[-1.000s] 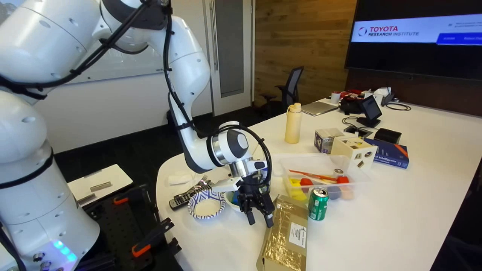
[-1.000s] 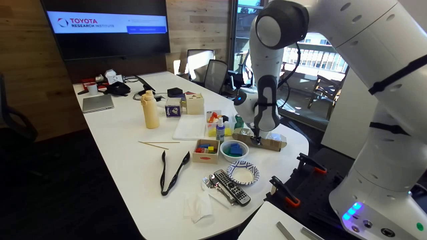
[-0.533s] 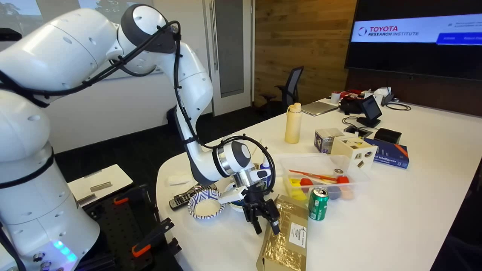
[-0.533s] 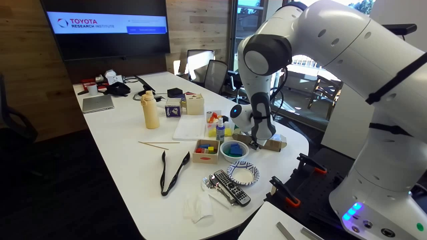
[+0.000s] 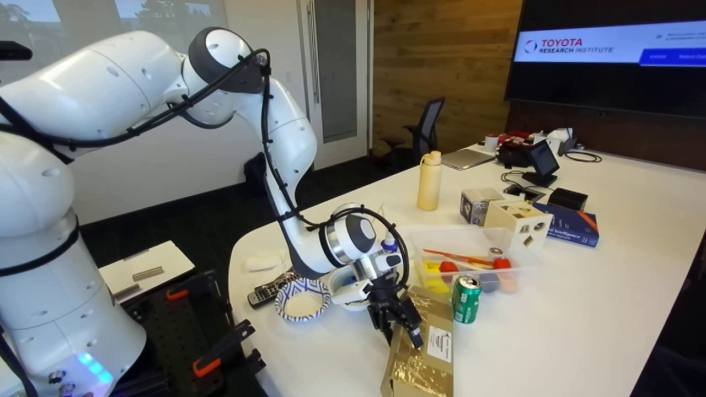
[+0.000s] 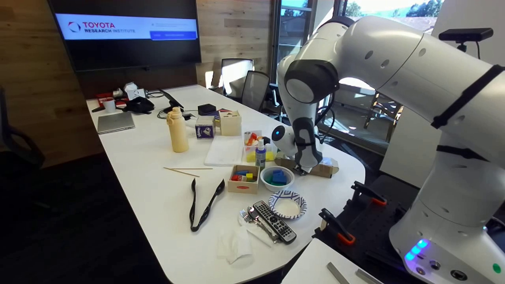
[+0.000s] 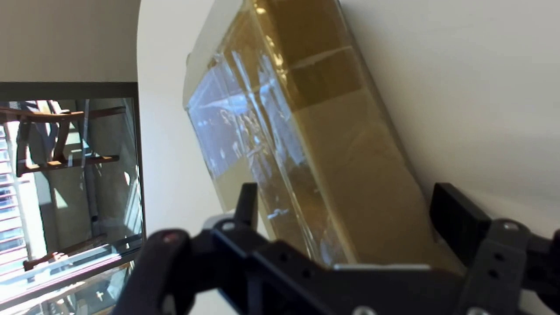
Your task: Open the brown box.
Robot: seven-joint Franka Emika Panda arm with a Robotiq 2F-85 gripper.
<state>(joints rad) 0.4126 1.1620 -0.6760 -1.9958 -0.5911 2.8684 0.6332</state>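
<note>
Brown box (image 7: 323,148) slants lengthwise before the parted claw (image 7: 348,194); one finger (image 7: 247,205) over its top, one beside its long side

- Flat rectangular golden-brown cardboard box (image 5: 418,368): closed, its glossy taped top white-labelled.
- Lies flat on the white bench (image 5: 551,309), near its edge.

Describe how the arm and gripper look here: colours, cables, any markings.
The arm is white, with smooth rounded segments, dark grey joint covers and a silver metal ring toward its end. Black cables run along it, and black straps wrap around it. Its base shows three blue lights and a green dot. The gripper is black and angular, with two blunt fingers.
</note>
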